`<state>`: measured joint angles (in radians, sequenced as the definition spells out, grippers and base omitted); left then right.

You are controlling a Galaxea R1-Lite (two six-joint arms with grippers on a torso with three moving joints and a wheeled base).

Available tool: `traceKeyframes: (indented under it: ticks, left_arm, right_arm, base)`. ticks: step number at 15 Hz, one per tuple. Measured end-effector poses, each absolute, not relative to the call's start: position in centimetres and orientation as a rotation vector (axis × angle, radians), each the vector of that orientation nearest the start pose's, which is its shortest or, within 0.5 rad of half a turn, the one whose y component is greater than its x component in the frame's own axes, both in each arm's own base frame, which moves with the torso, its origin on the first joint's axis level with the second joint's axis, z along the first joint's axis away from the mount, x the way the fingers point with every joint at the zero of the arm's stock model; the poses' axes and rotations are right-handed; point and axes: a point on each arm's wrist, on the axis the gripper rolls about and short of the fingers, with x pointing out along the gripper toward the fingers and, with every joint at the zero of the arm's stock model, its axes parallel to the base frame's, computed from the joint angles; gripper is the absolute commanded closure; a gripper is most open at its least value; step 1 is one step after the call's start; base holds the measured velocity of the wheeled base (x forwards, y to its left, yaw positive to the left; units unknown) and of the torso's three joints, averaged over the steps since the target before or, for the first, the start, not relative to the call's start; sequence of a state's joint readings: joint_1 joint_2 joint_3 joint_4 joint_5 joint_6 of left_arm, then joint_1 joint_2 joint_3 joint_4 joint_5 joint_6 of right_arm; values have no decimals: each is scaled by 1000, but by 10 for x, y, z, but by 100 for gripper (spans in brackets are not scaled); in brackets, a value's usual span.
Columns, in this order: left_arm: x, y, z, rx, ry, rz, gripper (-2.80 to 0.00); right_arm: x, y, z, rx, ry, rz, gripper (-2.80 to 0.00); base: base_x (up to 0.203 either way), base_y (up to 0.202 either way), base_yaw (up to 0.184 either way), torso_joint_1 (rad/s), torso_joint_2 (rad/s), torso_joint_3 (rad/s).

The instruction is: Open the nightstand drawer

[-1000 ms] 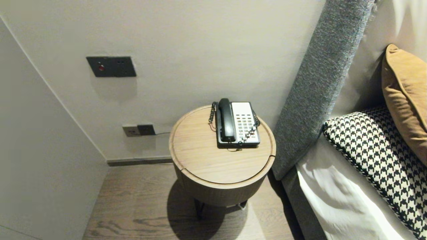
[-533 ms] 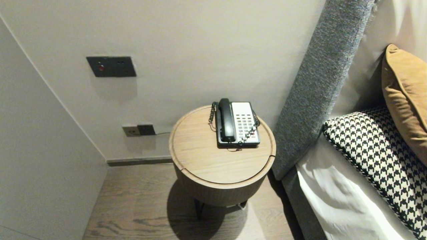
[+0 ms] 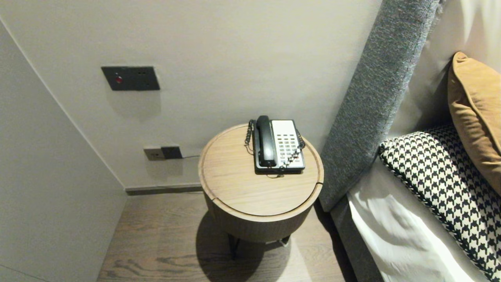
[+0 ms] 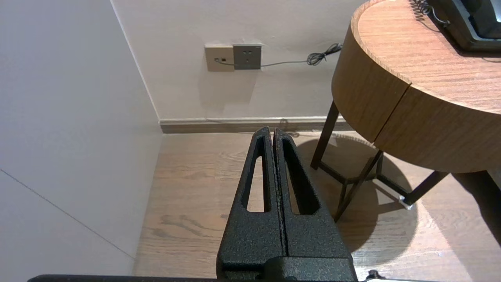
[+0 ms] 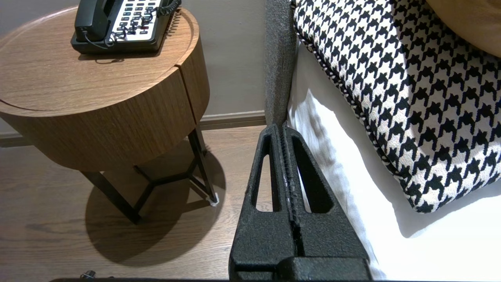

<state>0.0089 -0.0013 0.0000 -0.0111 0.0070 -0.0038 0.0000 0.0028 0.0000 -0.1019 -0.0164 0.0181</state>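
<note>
A black and white desk telephone (image 3: 278,145) sits on the far right part of a round wooden bedside table (image 3: 242,192), its black handset (image 3: 265,140) resting in the cradle. The phone (image 5: 121,25) also shows in the right wrist view. Neither arm appears in the head view. My left gripper (image 4: 273,130) is shut and empty, held low over the wooden floor, short of the table (image 4: 395,90). My right gripper (image 5: 283,127) is shut and empty too, hanging low by the bed's edge, beside the table (image 5: 98,102).
A grey upholstered headboard (image 3: 375,98) and a bed with white sheet (image 3: 395,235), a houndstooth pillow (image 3: 446,184) and a tan cushion (image 3: 475,105) fill the right. A wall socket (image 3: 162,152) with a cable and a dark switch panel (image 3: 130,78) are on the back wall. A side wall closes the left.
</note>
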Motion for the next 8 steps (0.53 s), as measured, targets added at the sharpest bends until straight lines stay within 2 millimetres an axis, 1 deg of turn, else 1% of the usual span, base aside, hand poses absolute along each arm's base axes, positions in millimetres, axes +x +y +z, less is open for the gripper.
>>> traceKeyframes:
  ticks: [8]
  left_arm:
    - [-23,0,77,-5,-14,17,0]
  right_arm:
    - [-23,0,86,23,-100,-16,0]
  base:
    - [0,0,0,0,0,0]
